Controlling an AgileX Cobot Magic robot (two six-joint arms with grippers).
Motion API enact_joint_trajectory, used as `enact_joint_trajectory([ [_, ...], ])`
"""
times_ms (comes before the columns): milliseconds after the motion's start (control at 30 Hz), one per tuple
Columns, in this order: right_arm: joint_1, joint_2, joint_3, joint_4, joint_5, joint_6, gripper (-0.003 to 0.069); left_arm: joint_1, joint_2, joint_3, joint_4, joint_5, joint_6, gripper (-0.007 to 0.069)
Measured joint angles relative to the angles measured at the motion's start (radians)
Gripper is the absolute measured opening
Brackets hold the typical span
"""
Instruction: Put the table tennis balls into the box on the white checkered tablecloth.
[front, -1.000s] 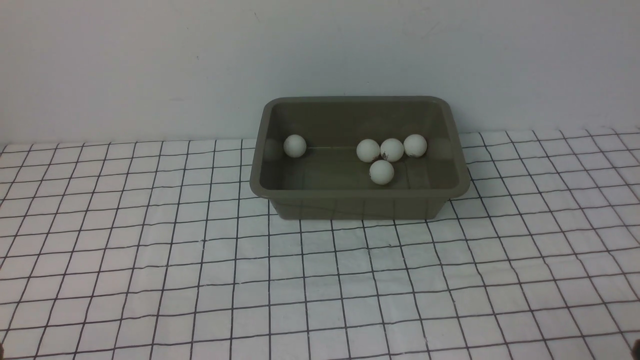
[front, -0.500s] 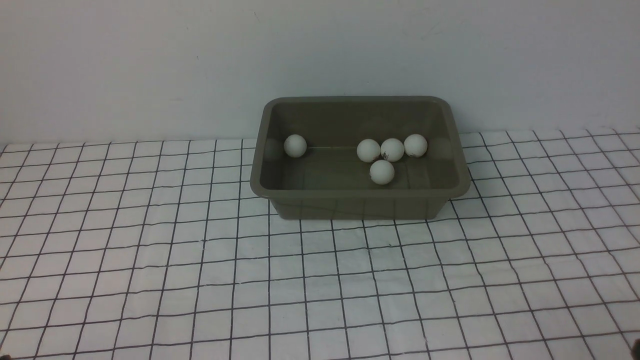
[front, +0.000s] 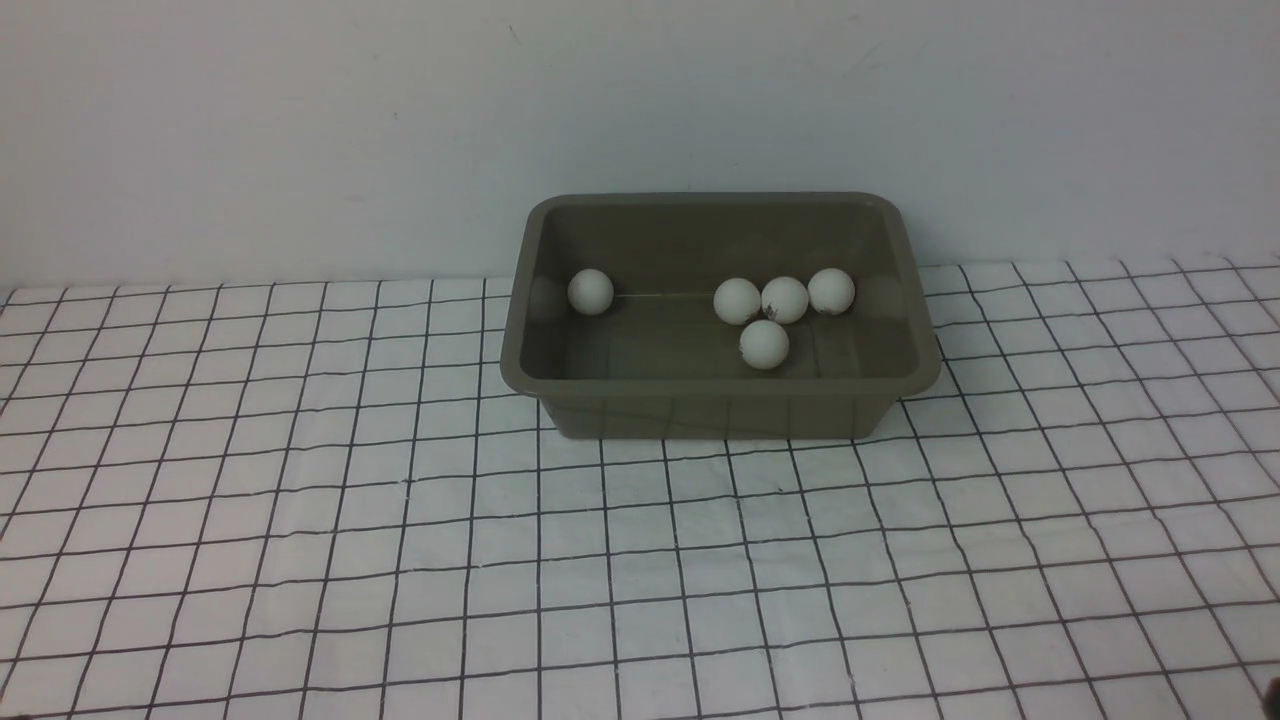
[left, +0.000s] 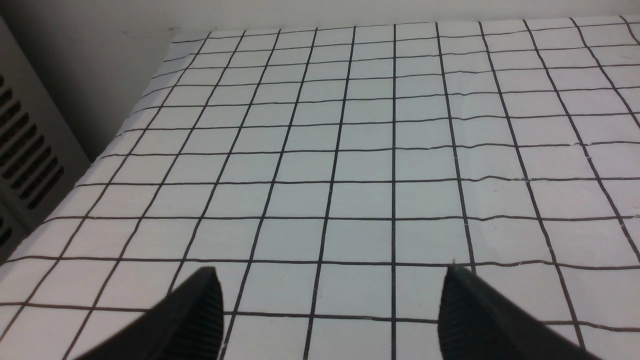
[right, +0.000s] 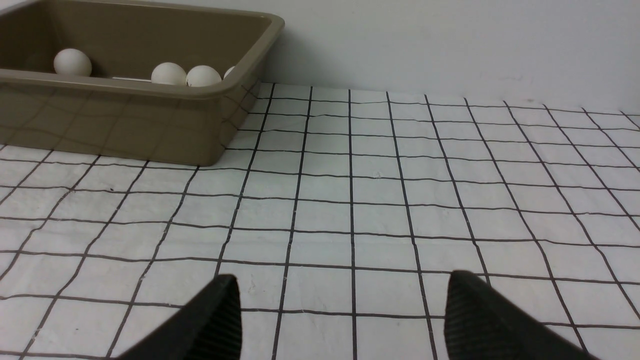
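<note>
The box (front: 718, 316) sits on the white checkered tablecloth (front: 640, 560), close to the plain wall (front: 400, 130) behind it, and five balls lie inside it. One ball (front: 590, 292) rests alone toward the box's left end. Three more form a row toward the right end: the first of the row (front: 737, 301), the middle one (front: 784, 299) touching it, and the last one (front: 831, 291) beside that, showing a small dark mark low on its side. A fifth ball (front: 764, 344) lies just in front of that row, touching or nearly touching it. In the front view almost nothing of either arm can be seen. The left gripper (left: 330, 305) shows in its own wrist view as two black fingers (left: 200, 310) standing wide apart, released, with only bare cloth between and ahead of them; the box is not in that view, and a grey slotted panel (left: 25, 155) stands off the cloth's edge to one side. The right gripper (right: 340, 315) is likewise spread and holds nothing, its two black fingers (right: 215, 320) well above the cloth with bare squares between them. Ahead of these jaws and off toward the robot's left stands the box, well apart from the fingertips, with its near wall mirroring the cloth's grid and the tops of several balls showing over its rim.
</note>
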Motion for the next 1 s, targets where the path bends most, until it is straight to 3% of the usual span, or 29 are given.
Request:
enact_joint_trajectory([
  [1000,0.000,0.000,0.000,0.000,0.000,0.000,0.0495,0.000,0.000,0.000,-0.012,-0.001,0.010,0.0521],
])
